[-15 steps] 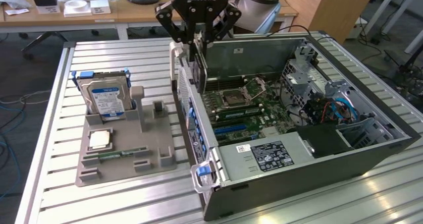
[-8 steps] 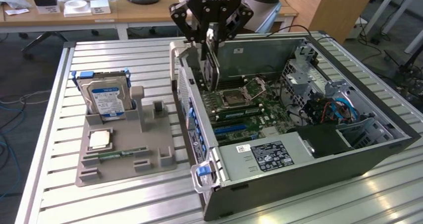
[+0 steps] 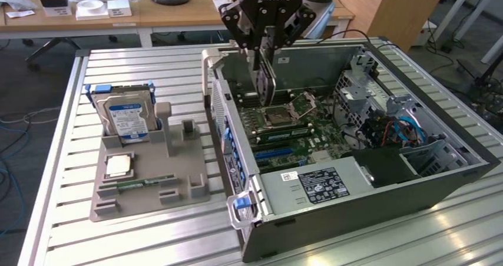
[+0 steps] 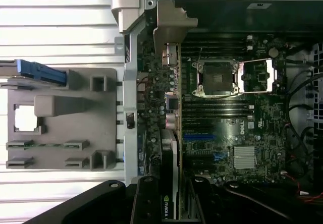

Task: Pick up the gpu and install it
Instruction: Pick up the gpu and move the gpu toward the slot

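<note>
**Exterior view.** The black two-finger gripper [image 3: 264,47] hangs over the far part of the open dark-grey computer case [image 3: 354,216], towards the exterior view's left. The case lies on its side on the slatted aluminium table [image 3: 118,242]. The fingers are closed partway onto the upper edge of the gpu [image 3: 264,77], a thin flat card with a green board and black cooler, held upright. The card's lower part is inside the case, just to the exterior view's left of the silver CPU socket [image 3: 281,114] on the green motherboard [image 3: 303,139]. Whether the card touches the board cannot be told. To the exterior view's left of the case, a grey plastic fixture tray [image 3: 145,204] carries a silver hard drive with a blue-white label [image 3: 126,117].

**Wrist view.** The gripper [image 4: 170,201] clamps the gpu [image 4: 170,153], seen edge-on, with one finger on each face. The card's silver end bracket [image 4: 171,24] stands at its far end from the fingers. The card runs alongside the CPU socket [image 4: 217,77].
</note>
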